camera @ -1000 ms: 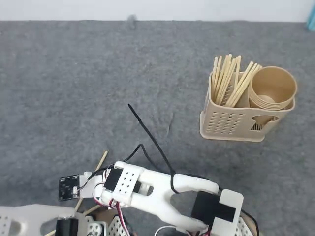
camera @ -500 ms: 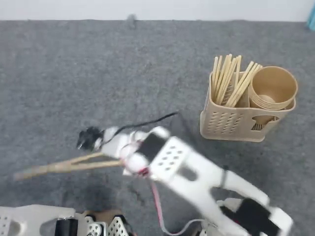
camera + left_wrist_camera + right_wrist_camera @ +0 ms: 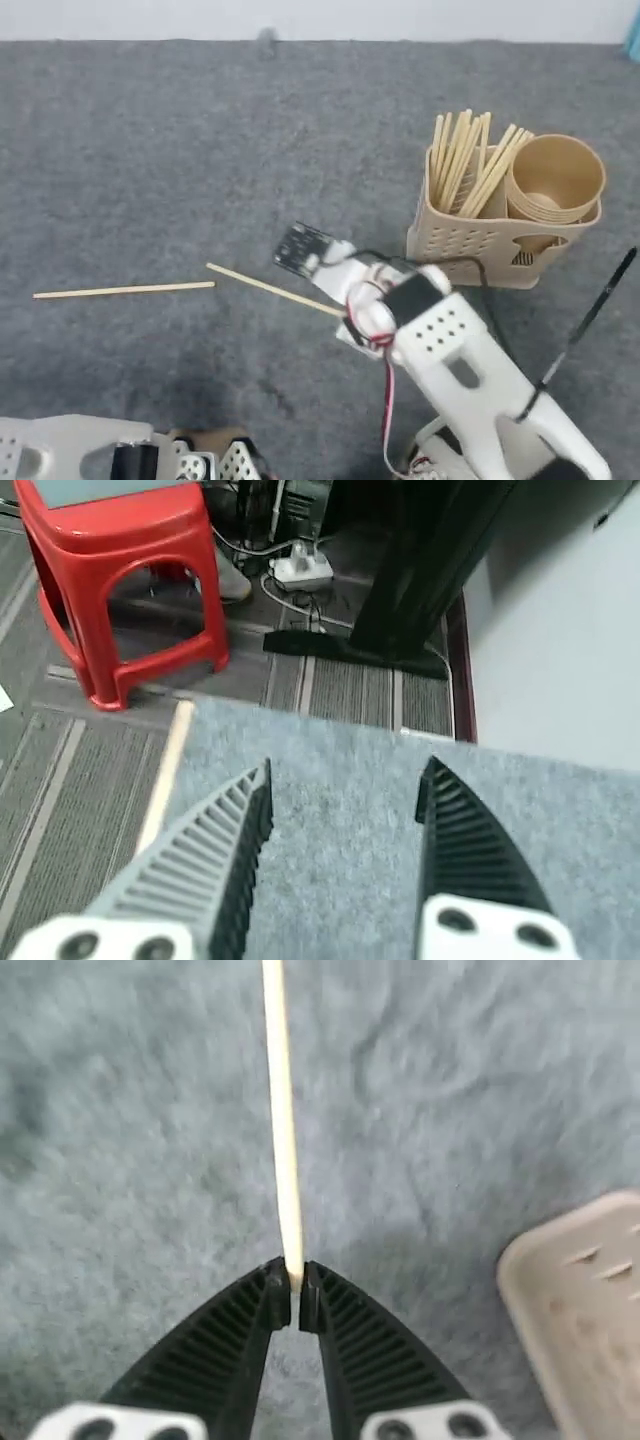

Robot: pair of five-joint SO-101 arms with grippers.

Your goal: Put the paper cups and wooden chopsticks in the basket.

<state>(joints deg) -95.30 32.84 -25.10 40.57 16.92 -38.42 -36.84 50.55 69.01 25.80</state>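
We see the right gripper point(image 3: 295, 1295) clamped on the tip of one chopstick point(image 3: 282, 1110), which juts out over the grey mat point(image 3: 150, 150). From above, its held end is hidden beneath the arm. A second chopstick point(image 3: 123, 291) lies loose on the mat, farther from the basket point(image 3: 460, 255). The basket, cut off in the right wrist view, holds cups point(image 3: 555, 180) and sticks point(image 3: 460, 165). The left gripper point(image 3: 348, 775) gapes, holding nothing.

Cups point(image 3: 555, 180), chopsticks point(image 3: 462, 160) in basket point(image 3: 470, 258); loose chopstick point(image 3: 123, 290) flat; second chopstick point(image 3: 270, 288) in right pincer point(image 3: 295, 1298)

Grey carpeted table point(image 3: 150, 150), perforated basket point(image 3: 460, 255) standing on it, one loose chopstick point(image 3: 125, 291) lying flat
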